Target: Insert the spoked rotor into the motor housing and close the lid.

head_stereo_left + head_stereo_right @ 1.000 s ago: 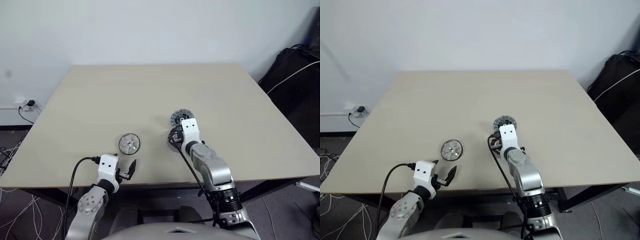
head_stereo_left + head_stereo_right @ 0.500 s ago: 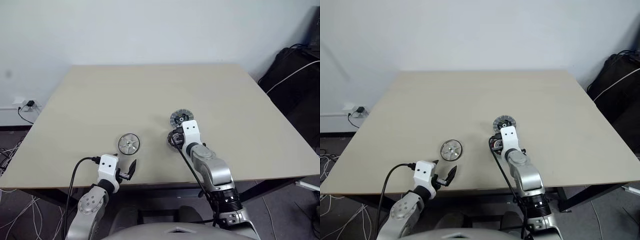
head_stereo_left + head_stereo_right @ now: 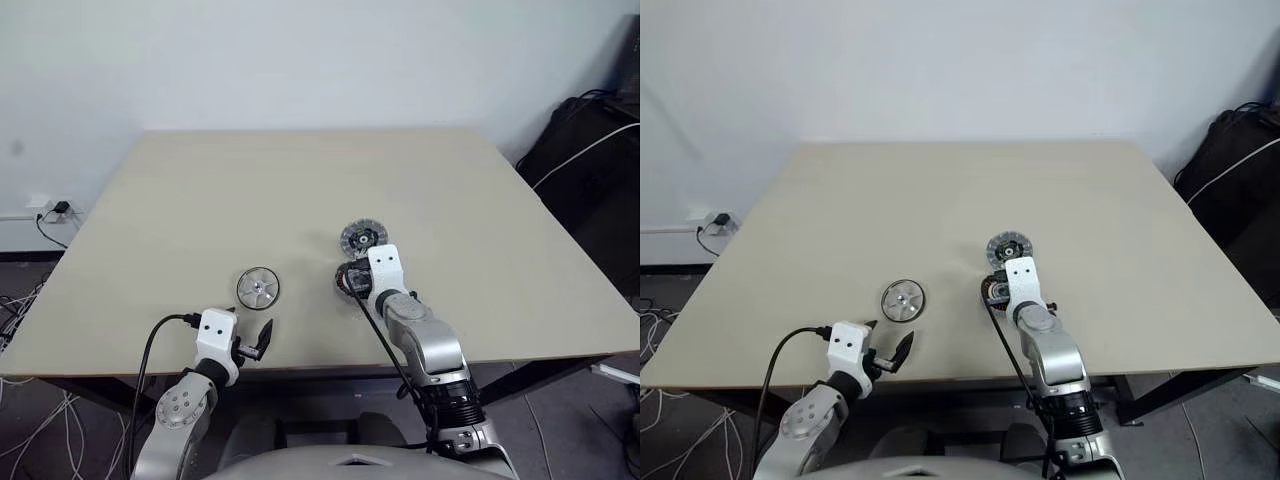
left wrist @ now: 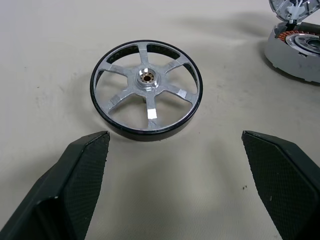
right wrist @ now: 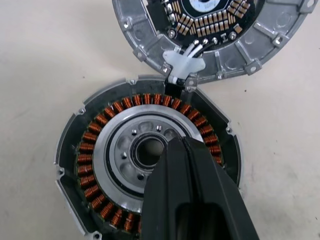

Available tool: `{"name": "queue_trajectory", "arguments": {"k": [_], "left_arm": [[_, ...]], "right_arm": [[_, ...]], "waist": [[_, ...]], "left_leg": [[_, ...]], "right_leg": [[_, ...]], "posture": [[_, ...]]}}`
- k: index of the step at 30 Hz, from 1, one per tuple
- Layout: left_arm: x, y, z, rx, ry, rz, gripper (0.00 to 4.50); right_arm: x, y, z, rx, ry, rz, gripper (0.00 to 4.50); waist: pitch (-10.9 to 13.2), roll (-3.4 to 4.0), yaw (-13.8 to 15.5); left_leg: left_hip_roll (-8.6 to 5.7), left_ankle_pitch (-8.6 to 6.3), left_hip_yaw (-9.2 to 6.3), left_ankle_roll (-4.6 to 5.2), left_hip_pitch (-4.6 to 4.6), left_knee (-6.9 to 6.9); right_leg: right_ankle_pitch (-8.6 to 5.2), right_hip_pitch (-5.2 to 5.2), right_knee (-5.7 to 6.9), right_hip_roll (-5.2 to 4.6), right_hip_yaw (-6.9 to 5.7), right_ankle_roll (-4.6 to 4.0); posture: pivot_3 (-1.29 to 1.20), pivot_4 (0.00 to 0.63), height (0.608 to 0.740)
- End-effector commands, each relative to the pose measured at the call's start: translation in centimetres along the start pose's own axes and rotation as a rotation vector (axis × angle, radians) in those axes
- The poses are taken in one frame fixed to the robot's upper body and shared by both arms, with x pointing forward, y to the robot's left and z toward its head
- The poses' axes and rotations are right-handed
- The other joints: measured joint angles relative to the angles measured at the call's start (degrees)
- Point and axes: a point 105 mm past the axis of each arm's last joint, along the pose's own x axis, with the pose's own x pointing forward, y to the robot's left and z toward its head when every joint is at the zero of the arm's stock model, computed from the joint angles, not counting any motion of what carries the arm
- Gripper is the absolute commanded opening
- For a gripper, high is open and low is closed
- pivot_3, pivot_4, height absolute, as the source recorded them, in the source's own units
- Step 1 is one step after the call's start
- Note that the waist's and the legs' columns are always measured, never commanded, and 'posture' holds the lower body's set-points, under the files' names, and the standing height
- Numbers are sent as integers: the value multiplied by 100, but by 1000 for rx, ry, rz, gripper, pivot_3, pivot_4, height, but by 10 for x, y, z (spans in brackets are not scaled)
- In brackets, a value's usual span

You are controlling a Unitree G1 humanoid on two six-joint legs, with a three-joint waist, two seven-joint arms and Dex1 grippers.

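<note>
At the left we see our left claw (image 3: pixel 262 338) hanging at the near edge of the beige bench (image 3: pixel 200 190), its two black fingers (image 4: pixel 80 172) spread wide with nothing between them. Just beyond it the spoked rotor (image 3: pixel 258 288) lies flat on the bench, apart from the fingers; the left wrist view shows its dark rim, silver spokes and round hub. Further right sits the motor housing (image 3: pixel 351 279), a grey round shell with its ring of copper windings (image 5: pixel 95 135) around a pale centre, open side up. Our right claw (image 5: pixel 186 150) hovers over it, fingers pressed together and pinching nothing, the tip above the inner ring beside the central bore; we cannot tell whether it touches. The lid (image 3: pixel 361 238) lies just behind the housing, edge against edge, joined to it by white wires (image 5: pixel 184 64).
</note>
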Motion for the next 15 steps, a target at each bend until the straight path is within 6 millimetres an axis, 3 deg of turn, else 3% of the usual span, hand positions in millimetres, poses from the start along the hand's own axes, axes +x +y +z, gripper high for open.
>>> {"name": "queue_trajectory", "arguments": {"k": [1,12,15], "left_arm": [[1,-3,10,10,-40,-14,4500],[0,-5,8,2,-35,-15,4500],[1,-6,8,-1,-35,-16,4500]], "right_arm": [[-2,2,4,0,-9,4,31],[-14,10,32,24,-88,51,31],[-15,13,36,27,-81,53,897]], "waist": [[-2,-3,-2],[8,9,-1],[8,8,-2]], "left_leg": [[0,0,0,0,0,0],[0,0,0,0,-5,-2],[0,0,0,-1,-5,-2]], "right_leg": [[0,0,0,0,0,0],[-1,-6,-1,0,0,-1],[-1,-6,-1,0,0,-1]], "posture": [[0,0,740],[0,0,740],[0,0,740]]}}
